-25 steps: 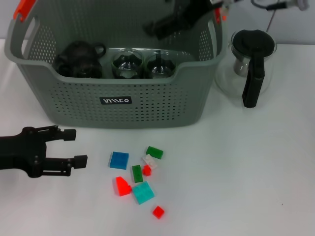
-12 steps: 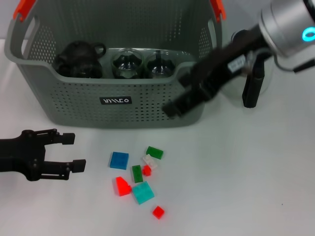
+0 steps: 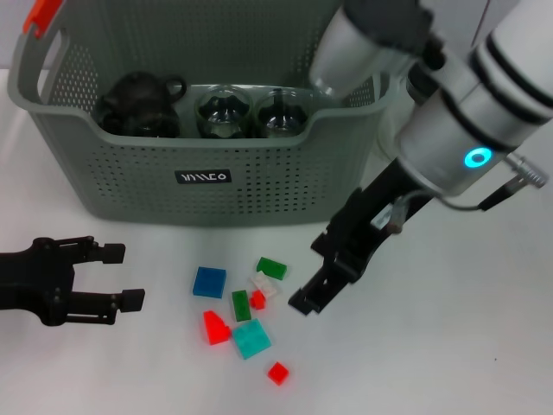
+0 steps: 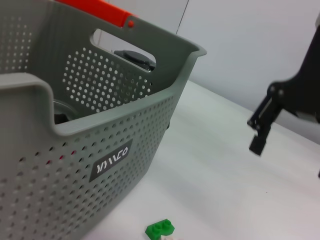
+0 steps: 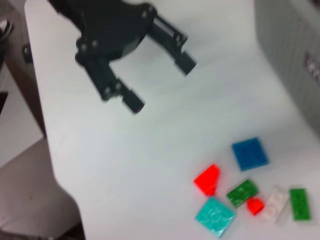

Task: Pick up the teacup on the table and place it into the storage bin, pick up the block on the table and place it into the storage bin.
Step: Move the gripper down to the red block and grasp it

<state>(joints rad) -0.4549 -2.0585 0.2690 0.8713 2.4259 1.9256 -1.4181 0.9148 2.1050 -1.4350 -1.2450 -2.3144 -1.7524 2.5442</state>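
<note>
My right tool (image 3: pixel 318 287), empty, jaws wide open, hung beside the blocks (image 3: pixel 244 304). I judged one block needed isolating. Left tool (image 3: pixel 111 276) idled open.

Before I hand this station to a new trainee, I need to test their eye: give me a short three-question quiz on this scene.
1. True or false: the right hand hangs over the table right of the scattered blocks.
2. Which block lies nearest the storage bin? A blue B green C teal
3. Fill in: the left hand is ____.

Key: 1 true. 2 B, the green block. 3 open.
</note>
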